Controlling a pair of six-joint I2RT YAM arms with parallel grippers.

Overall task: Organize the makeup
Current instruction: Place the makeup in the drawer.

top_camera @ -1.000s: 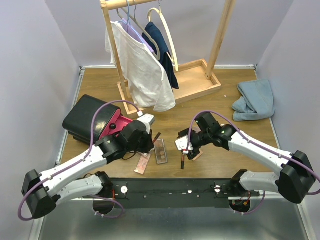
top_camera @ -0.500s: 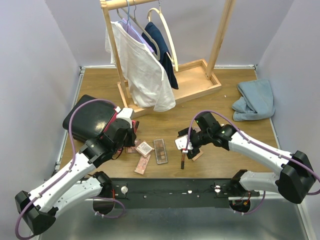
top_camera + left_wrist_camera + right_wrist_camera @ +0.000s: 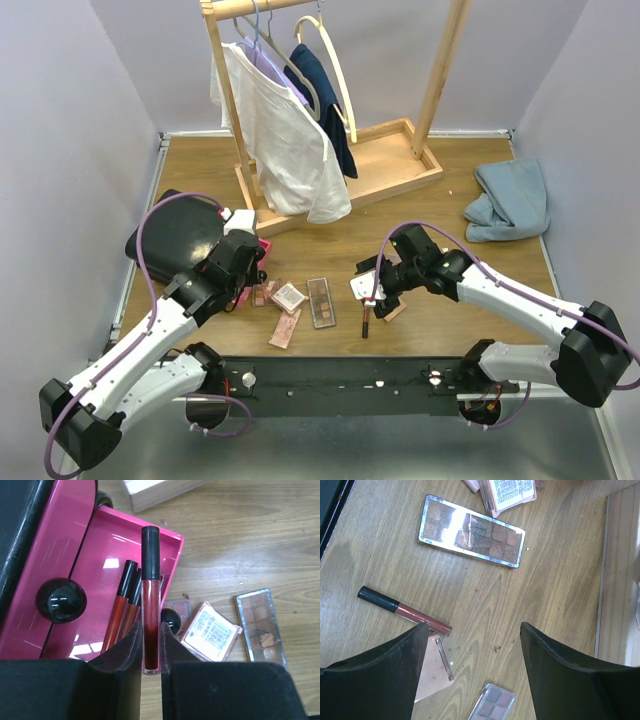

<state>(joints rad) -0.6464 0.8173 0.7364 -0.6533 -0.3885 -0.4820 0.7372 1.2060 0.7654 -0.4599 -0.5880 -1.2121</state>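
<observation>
Item 1, my left gripper [image 3: 151,652]: jaws pinched on a dark-red tube [image 3: 150,600] with a black cap. The tube runs lengthwise between my fingers, cap towards the top of the wrist frame. It hangs over the open pink drawer [image 3: 95,555], which fills the left half of that frame. Two more tubes [image 3: 122,605] lie in the drawer just left of the held one. A peach compact [image 3: 210,637] sits on the wood at lower right, apart from my fingers

Item 2, my right gripper [image 3: 472,630]: jaws spread wide, nothing between them, above the table. A loose red tube [image 3: 405,611] lies left of centre in its frame, one end at the left-hand finger. A brown palette [image 3: 471,531] lies across the upper middle, clear of both fingers. A small palette [image 3: 492,702] shows at the bottom edge

Item 3, black case [image 3: 175,235]: left of the overhead frame, beside my left gripper
</observation>
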